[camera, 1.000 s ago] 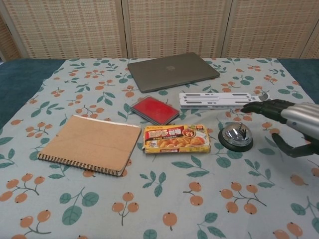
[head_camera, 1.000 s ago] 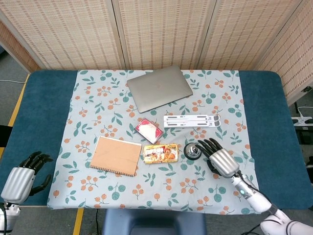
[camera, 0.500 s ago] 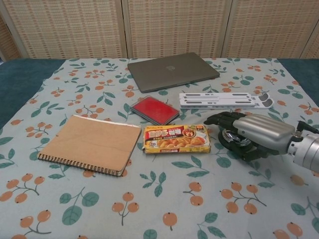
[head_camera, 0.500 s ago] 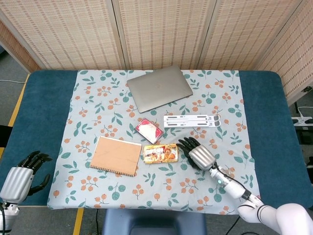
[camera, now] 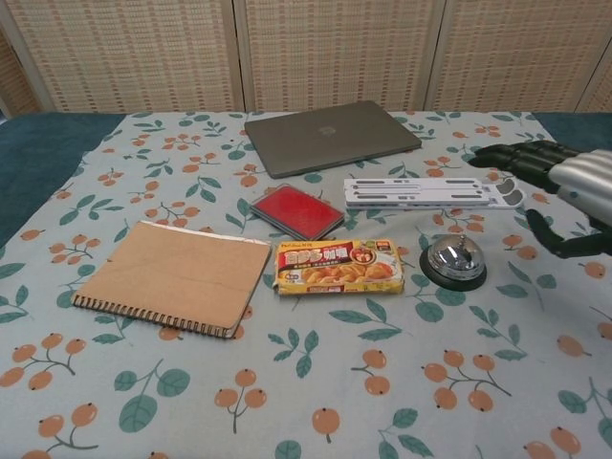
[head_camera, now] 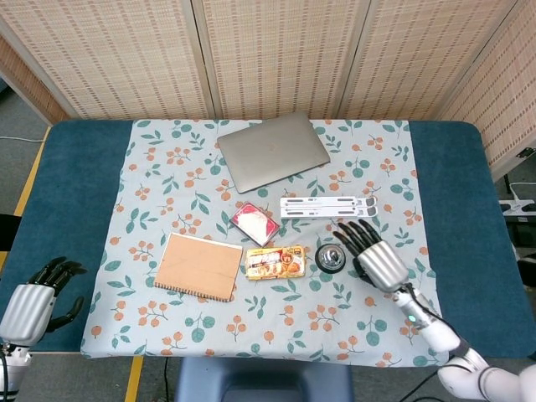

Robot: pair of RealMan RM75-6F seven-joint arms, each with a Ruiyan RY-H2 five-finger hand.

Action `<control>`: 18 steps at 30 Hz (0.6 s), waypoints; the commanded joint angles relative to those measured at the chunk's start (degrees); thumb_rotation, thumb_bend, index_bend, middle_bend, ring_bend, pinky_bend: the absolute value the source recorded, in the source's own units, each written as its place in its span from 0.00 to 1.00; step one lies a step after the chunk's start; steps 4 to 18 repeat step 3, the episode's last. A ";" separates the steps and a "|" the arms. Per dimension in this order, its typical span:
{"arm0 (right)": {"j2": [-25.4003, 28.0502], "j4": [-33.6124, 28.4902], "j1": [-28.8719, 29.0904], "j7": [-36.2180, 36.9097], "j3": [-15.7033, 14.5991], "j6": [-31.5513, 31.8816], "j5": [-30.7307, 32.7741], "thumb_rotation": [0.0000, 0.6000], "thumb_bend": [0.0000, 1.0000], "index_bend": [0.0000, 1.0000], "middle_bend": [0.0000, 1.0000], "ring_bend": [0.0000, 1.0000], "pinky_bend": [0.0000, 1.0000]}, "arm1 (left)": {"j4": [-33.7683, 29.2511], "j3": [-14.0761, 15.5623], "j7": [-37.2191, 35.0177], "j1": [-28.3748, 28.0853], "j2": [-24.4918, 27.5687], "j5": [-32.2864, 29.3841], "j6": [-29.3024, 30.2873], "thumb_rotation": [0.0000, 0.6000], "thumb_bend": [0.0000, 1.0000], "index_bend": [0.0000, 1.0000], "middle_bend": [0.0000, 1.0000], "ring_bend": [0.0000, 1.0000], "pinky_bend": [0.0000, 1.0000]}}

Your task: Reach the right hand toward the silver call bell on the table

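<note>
The silver call bell (head_camera: 330, 257) (camera: 454, 259) with its black base stands on the floral cloth, right of the snack box (head_camera: 275, 261) (camera: 338, 266). My right hand (head_camera: 373, 255) (camera: 559, 190) hovers just right of the bell, raised above the table, fingers spread and holding nothing; it does not touch the bell. My left hand (head_camera: 32, 300) hovers at the table's near left corner with its fingers half open, empty, seen only in the head view.
A brown notebook (camera: 174, 275), a red case (camera: 297, 211), a grey laptop (camera: 330, 135) and a white slotted stand (camera: 430, 192) lie on the cloth. The stand is just behind the bell and under my right fingertips in the chest view.
My right hand moved left over the bell half a second ago, covering it, then drew back to the right and upward. The bell is uncovered again. The left hand stayed put.
</note>
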 commanded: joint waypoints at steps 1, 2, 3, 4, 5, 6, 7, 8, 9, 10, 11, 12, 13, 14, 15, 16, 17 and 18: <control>10.31 -11.80 -9.99 -12.89 -1.48 6.74 4.75 1.00 0.71 0.00 0.00 0.00 0.05 | 0.04 0.04 0.15 -0.10 -0.07 0.33 0.05 1.00 0.39 0.30 0.25 0.15 0.38; 11.55 -13.38 -11.26 -14.12 -1.74 6.54 6.30 1.00 0.71 0.00 0.00 0.00 0.05 | 0.05 0.06 0.26 -0.13 -0.11 0.51 0.11 1.00 0.39 0.30 0.25 0.15 0.38; 12.76 -15.13 -12.32 -15.03 -1.86 6.27 7.83 1.00 0.71 0.00 0.00 0.00 0.05 | 0.09 0.10 0.44 -0.16 -0.15 0.72 0.17 1.00 0.39 0.30 0.25 0.16 0.38; 12.76 -15.13 -12.32 -15.03 -1.86 6.27 7.83 1.00 0.71 0.00 0.00 0.00 0.05 | 0.09 0.10 0.44 -0.16 -0.15 0.72 0.17 1.00 0.39 0.30 0.25 0.16 0.38; 12.76 -15.13 -12.32 -15.03 -1.86 6.27 7.83 1.00 0.71 0.00 0.00 0.00 0.05 | 0.09 0.10 0.44 -0.16 -0.15 0.72 0.17 1.00 0.39 0.30 0.25 0.16 0.38; 12.76 -15.13 -12.32 -15.03 -1.86 6.27 7.83 1.00 0.71 0.00 0.00 0.00 0.05 | 0.09 0.10 0.44 -0.16 -0.15 0.72 0.17 1.00 0.39 0.30 0.25 0.16 0.38; 12.76 -15.13 -12.32 -15.03 -1.86 6.27 7.83 1.00 0.71 0.00 0.00 0.00 0.05 | 0.09 0.10 0.44 -0.16 -0.15 0.72 0.17 1.00 0.39 0.30 0.25 0.16 0.38; 12.76 -15.13 -12.32 -15.03 -1.86 6.27 7.83 1.00 0.71 0.00 0.00 0.00 0.05 | 0.09 0.10 0.44 -0.16 -0.15 0.72 0.17 1.00 0.39 0.30 0.25 0.16 0.38; 12.76 -15.13 -12.32 -15.03 -1.86 6.27 7.83 1.00 0.71 0.00 0.00 0.00 0.05 | 0.09 0.10 0.44 -0.16 -0.15 0.72 0.17 1.00 0.39 0.30 0.25 0.16 0.38; 12.76 -15.13 -12.32 -15.03 -1.86 6.27 7.83 1.00 0.71 0.00 0.00 0.00 0.05 | 0.09 0.10 0.44 -0.16 -0.15 0.72 0.17 1.00 0.39 0.30 0.25 0.16 0.38; 12.76 -15.13 -12.32 -15.03 -1.86 6.27 7.83 1.00 0.71 0.00 0.00 0.00 0.05 | 0.09 0.10 0.44 -0.16 -0.15 0.72 0.17 1.00 0.39 0.30 0.25 0.16 0.38; 12.76 -15.13 -12.32 -15.03 -1.86 6.27 7.83 1.00 0.71 0.00 0.00 0.00 0.05 | 0.09 0.10 0.44 -0.16 -0.15 0.72 0.17 1.00 0.39 0.30 0.25 0.16 0.38; 12.76 -15.13 -12.32 -15.03 -1.86 6.27 7.83 1.00 0.71 0.00 0.00 0.00 0.05 | 0.09 0.10 0.44 -0.16 -0.15 0.72 0.17 1.00 0.39 0.30 0.25 0.16 0.38; 12.76 -15.13 -12.32 -15.03 -1.86 6.27 7.83 1.00 0.71 0.00 0.00 0.00 0.05 | 0.09 0.10 0.44 -0.16 -0.15 0.72 0.17 1.00 0.39 0.30 0.25 0.16 0.38; 12.76 -15.13 -12.32 -15.03 -1.86 6.27 7.83 1.00 0.71 0.00 0.00 0.00 0.05 | 0.09 0.10 0.44 -0.16 -0.15 0.72 0.17 1.00 0.39 0.30 0.25 0.16 0.38; 12.76 -15.13 -12.32 -15.03 -1.86 6.27 7.83 1.00 0.71 0.00 0.00 0.00 0.05 | 0.09 0.10 0.44 -0.16 -0.15 0.72 0.17 1.00 0.39 0.30 0.25 0.16 0.38; 12.76 -15.13 -12.32 -15.03 -1.86 6.27 7.83 1.00 0.71 0.00 0.00 0.00 0.05 | 0.09 0.10 0.44 -0.16 -0.15 0.72 0.17 1.00 0.39 0.30 0.25 0.16 0.38; 12.76 -15.13 -12.32 -15.03 -1.86 6.27 7.83 1.00 0.71 0.00 0.00 0.00 0.05 | 0.09 0.10 0.44 -0.16 -0.15 0.72 0.17 1.00 0.39 0.30 0.25 0.16 0.38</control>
